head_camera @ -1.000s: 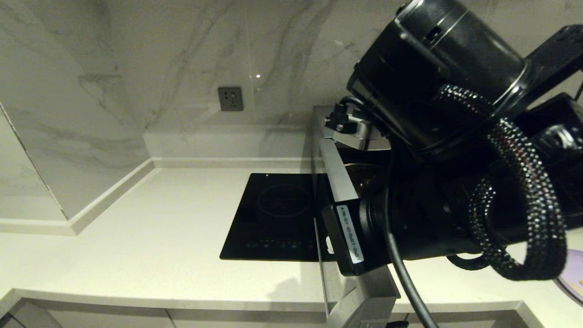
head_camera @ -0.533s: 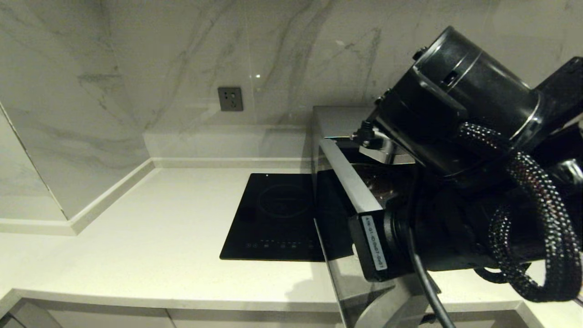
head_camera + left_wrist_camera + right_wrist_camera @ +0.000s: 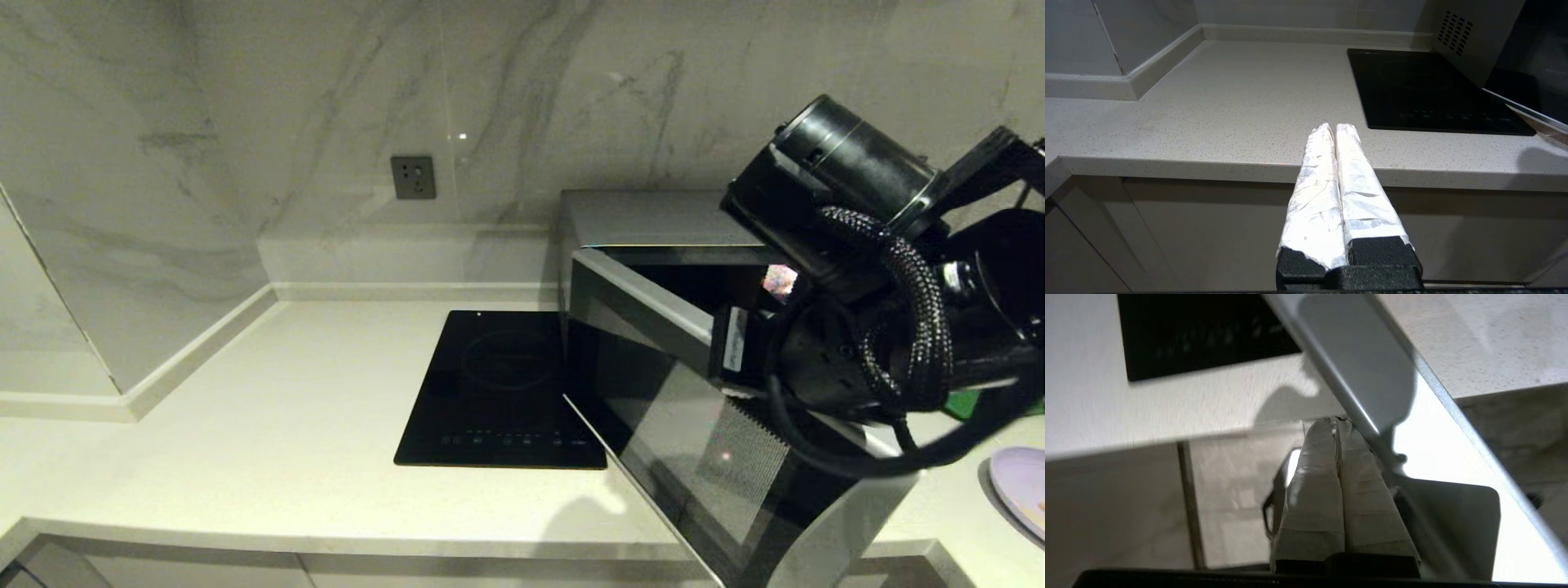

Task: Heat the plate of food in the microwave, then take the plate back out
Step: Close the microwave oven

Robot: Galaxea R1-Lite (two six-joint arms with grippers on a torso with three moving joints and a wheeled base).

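Observation:
The silver microwave (image 3: pixel 653 216) stands at the back right of the counter. Its dark glass door (image 3: pixel 694 425) hangs partly open, swung out toward the counter's front edge. My right arm reaches over the door's top and hides the cavity. My right gripper (image 3: pixel 1335 422) is shut on nothing, its taped fingertips (image 3: pixel 1323 433) close beside the door's grey edge (image 3: pixel 1363 355). Only a sliver of the lilac plate (image 3: pixel 1020 490) shows, on the counter at the far right. My left gripper (image 3: pixel 1334 126) is shut and empty, parked low at the counter's front edge.
A flat black induction cooktop (image 3: pixel 502 388) lies in the counter just left of the microwave. A wall socket (image 3: pixel 412 177) sits on the marble backsplash. The pale counter (image 3: pixel 286 425) stretches left to a corner wall.
The microwave door has swung from edge-on toward the right, showing its glass face. My right arm has moved right and away with it, uncovering the microwave's top.

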